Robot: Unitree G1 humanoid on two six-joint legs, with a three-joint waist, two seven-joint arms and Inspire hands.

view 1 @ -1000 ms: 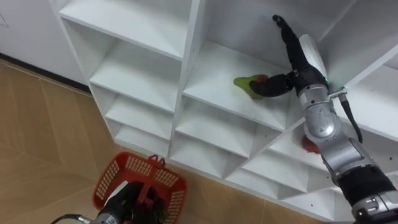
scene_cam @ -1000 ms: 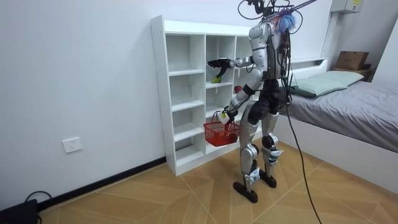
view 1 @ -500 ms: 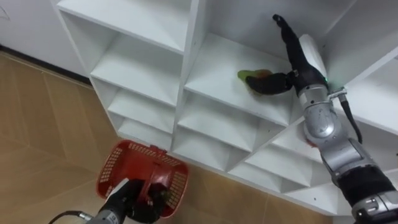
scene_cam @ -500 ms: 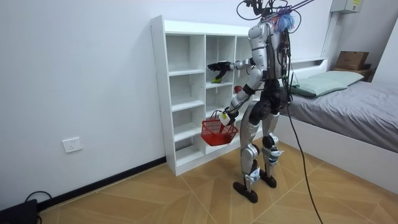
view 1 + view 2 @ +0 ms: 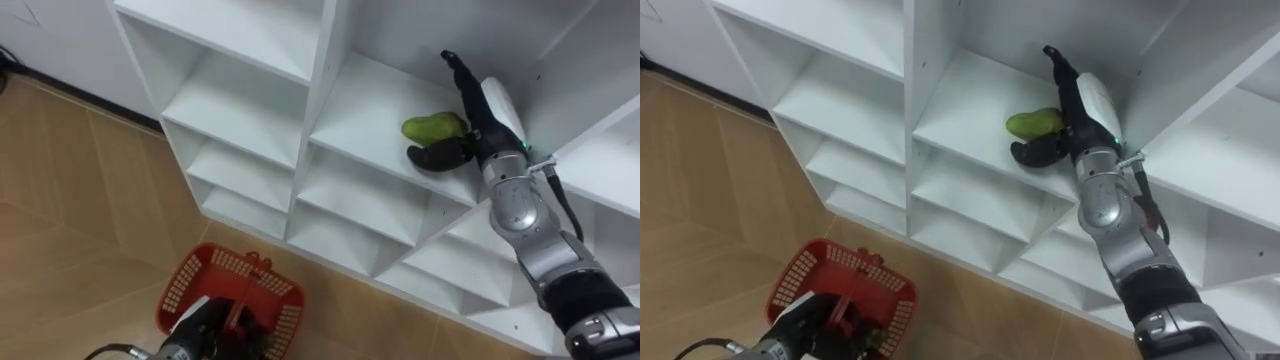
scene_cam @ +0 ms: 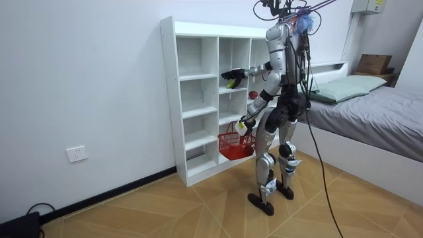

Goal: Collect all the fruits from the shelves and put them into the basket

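1. Your green fruit [image 5: 432, 127] is in the closet's [image 5: 322, 90] middle column, at the front of an upper shelf board. It sits against the palm of the right hand [image 5: 468, 143].
2. That hand is open beside the fruit. Its thumb lies open along the fruit's near side, while one dark finger stands straight up along the compartment's back wall.
3. You cannot tell from either eye view whether the fruit rests on the board or is lifted just off it.
4. In the room view a small red thing [image 6: 252, 94] lies one shelf lower, in the column to the right.
5. Your left hand [image 5: 200, 335] hangs low at the view's bottom edge, clenched on the handle of the red basket [image 5: 180, 285]. The basket hangs above the wooden floor [image 5: 60, 200], in front of the closet's lowest shelves.
6. The robot stands upright facing the closet, with the bed [image 6: 370, 106] behind it on the room view's right.
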